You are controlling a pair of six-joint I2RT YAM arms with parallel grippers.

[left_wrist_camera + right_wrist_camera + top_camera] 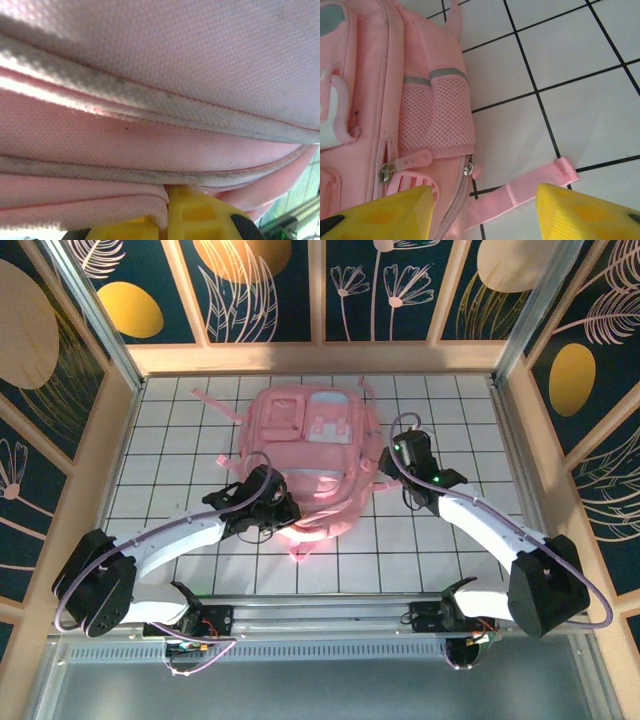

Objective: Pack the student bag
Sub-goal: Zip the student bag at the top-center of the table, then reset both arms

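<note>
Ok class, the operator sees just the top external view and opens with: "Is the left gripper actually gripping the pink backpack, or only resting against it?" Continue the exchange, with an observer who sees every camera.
Observer: Gripping. In its wrist view the left gripper is shut on a fold of the student bag, just below a piped seam.
Operator: And the right gripper?
Observer: The right gripper is open with nothing held, facing the bag's mesh side pocket.
Operator: Anything lying below it?
Observer: A loose pink strap lies flat on the white tiles, between the fingertips in that view.
</note>
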